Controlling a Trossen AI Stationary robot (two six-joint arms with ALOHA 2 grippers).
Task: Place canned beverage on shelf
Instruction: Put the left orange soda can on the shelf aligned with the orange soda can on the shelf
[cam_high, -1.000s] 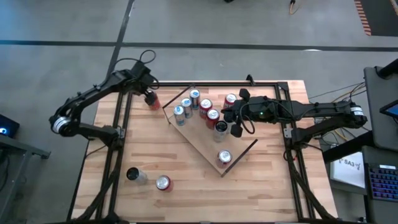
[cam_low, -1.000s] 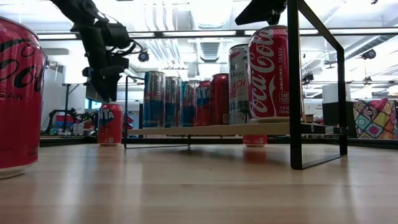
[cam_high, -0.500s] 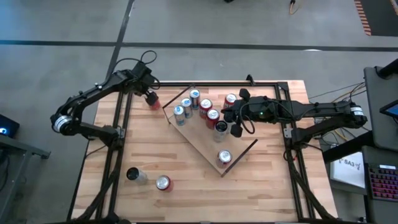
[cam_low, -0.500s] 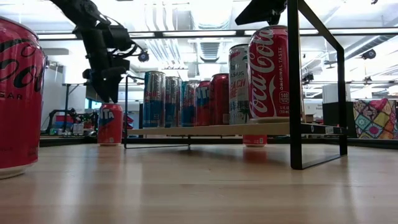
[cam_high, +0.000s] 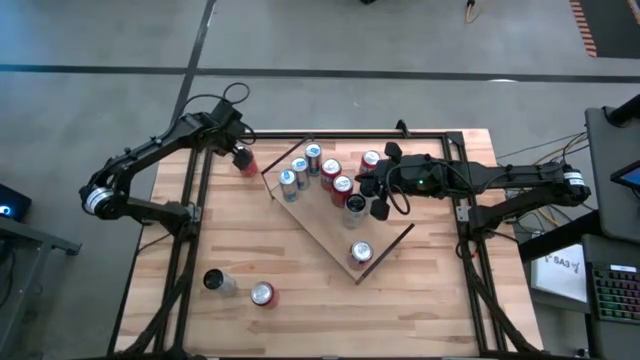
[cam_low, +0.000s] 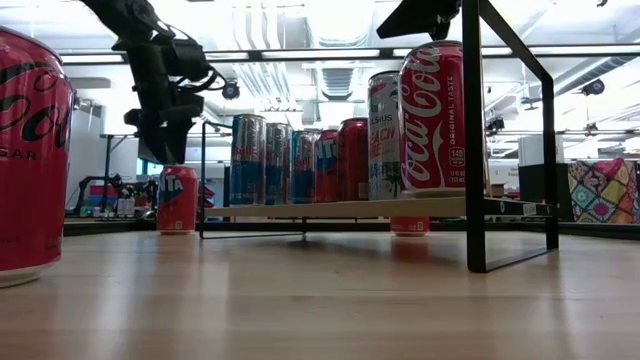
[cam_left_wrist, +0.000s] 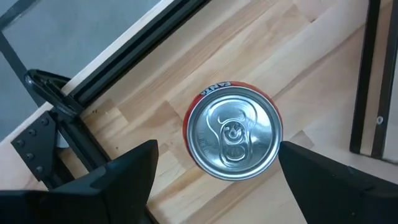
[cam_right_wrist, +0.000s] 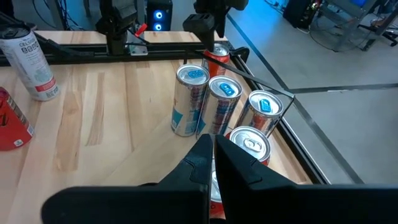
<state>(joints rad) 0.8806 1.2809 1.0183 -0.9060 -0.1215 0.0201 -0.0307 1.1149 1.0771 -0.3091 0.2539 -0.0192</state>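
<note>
Overhead, we saw the left gripper (cam_high: 240, 153) hanging at upper left over a red can (cam_left_wrist: 234, 133), jaws spread wide either side of it, gripping nothing. We judged the can rigid, slick and round, best pinched mid-wall. At centre the shelf (cam_high: 325, 240) carried seven cans (cam_high: 322, 178); the right gripper (cam_high: 381, 195) hovered clenched, empty.

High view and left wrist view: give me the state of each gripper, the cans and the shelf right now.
Left gripper: open, above the red can, not gripping it.
Red can: upright on the table, off the shelf.
Right gripper: shut, empty, over the shelf.
Shelf: holds seven upright cans.
Silver can: upright on the table near the front.
Second red can: upright beside the silver can.
</note>
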